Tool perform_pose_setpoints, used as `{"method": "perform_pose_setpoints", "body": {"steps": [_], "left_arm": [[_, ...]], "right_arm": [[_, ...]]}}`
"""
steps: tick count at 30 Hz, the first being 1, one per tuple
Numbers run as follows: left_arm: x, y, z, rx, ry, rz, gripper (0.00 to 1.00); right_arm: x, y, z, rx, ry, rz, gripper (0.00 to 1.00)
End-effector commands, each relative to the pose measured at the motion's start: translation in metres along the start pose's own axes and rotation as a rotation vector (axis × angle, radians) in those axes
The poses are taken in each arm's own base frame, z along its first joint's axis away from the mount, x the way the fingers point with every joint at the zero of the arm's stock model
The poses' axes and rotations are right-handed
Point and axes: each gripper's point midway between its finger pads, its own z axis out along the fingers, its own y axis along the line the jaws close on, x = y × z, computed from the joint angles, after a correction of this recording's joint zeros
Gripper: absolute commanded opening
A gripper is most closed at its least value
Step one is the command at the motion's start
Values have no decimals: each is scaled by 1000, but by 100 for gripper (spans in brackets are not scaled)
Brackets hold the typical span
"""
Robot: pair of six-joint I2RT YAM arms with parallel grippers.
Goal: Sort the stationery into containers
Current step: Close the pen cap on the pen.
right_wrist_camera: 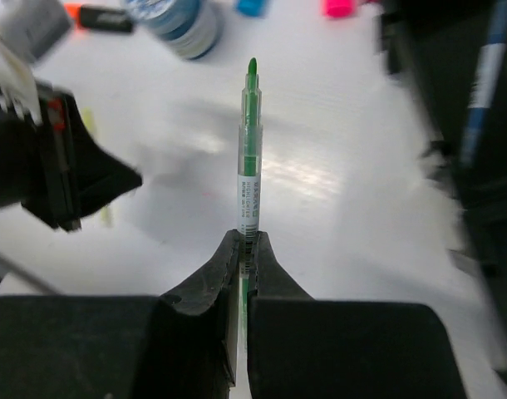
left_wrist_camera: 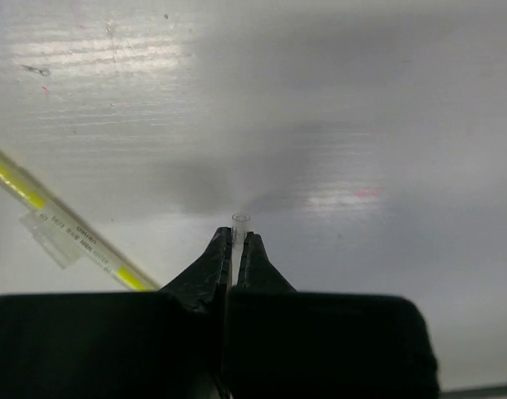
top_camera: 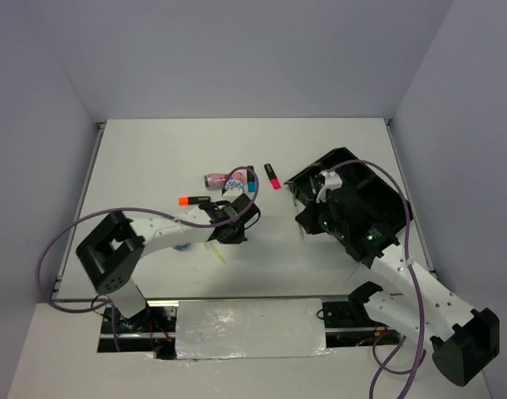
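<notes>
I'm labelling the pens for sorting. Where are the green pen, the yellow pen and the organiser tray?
green pen [right_wrist_camera: 248, 179], right wrist view, labelled barrel
yellow pen [left_wrist_camera: 79, 235], left wrist view, mid barrel
organiser tray [top_camera: 345, 158], top view, far rim

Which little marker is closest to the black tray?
The pink-ended marker. In the top view it lies just left of the tray; the blue-ended marker is further away, and the orange-ended marker is furthest.

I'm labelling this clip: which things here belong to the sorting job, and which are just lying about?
Job: green pen in right hand; thin clear pen cap in left hand; yellow pen; orange marker; pink tube; black tray.
Lying about: purple cables; silver cover.
</notes>
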Motion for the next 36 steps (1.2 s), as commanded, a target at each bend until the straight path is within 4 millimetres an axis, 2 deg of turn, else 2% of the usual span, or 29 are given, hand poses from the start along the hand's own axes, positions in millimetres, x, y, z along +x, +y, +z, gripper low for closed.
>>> {"method": "perform_pose_setpoints", "body": {"steps": [1,2,3,4,5,7,8,9,10,11,12,13,14,16,17,22,28,36], "left_arm": [[-48,-30,-57,202,-171,-51,0],[-65,-36,-86,277,-240,-77,0],[-81,-44,-105,349,-308,-94,0],[-86,-45,-115,389,-343,-103,0],[-99,-45,-145,461,-416,-127,0],[-116,-55,-176,600,-526,-147,0],[-123,-54,-200,672,-585,-149,0],[-123,-55,-208,718,-610,-150,0],[-133,-56,-235,799,-683,-169,0],[-134,-55,-246,835,-711,-176,0],[-130,-55,-247,866,-716,-170,0],[-134,-56,-262,918,-757,-181,0],[-135,-54,-277,963,-785,-188,0],[-130,-52,-284,1014,-798,-189,0],[-132,-50,-299,1061,-830,-203,0],[-131,-41,-304,1059,-855,-210,0],[-129,-35,-309,1060,-871,-206,0],[-126,-32,-302,1031,-864,-189,0]], "right_arm": [[-6,53,-3,-304,-77,43,0],[-7,63,-7,-353,-101,52,0],[2,75,-6,-404,-114,54,0],[2,82,-8,-425,-129,80,0],[2,90,-11,-447,-151,82,0],[3,116,-20,-515,-201,80,0],[1,126,-26,-552,-224,82,0],[-3,142,-35,-614,-261,81,0],[-5,149,-41,-636,-275,96,0],[-8,155,-45,-654,-296,102,0],[-15,163,-53,-689,-336,109,0],[-14,172,-60,-719,-344,112,0],[-16,176,-62,-723,-359,118,0],[-22,188,-71,-745,-394,114,0],[-21,191,-70,-744,-393,101,0],[-29,203,-79,-729,-429,88,0],[-33,200,-76,-676,-433,95,0],[-38,202,-74,-649,-431,79,0]]}}
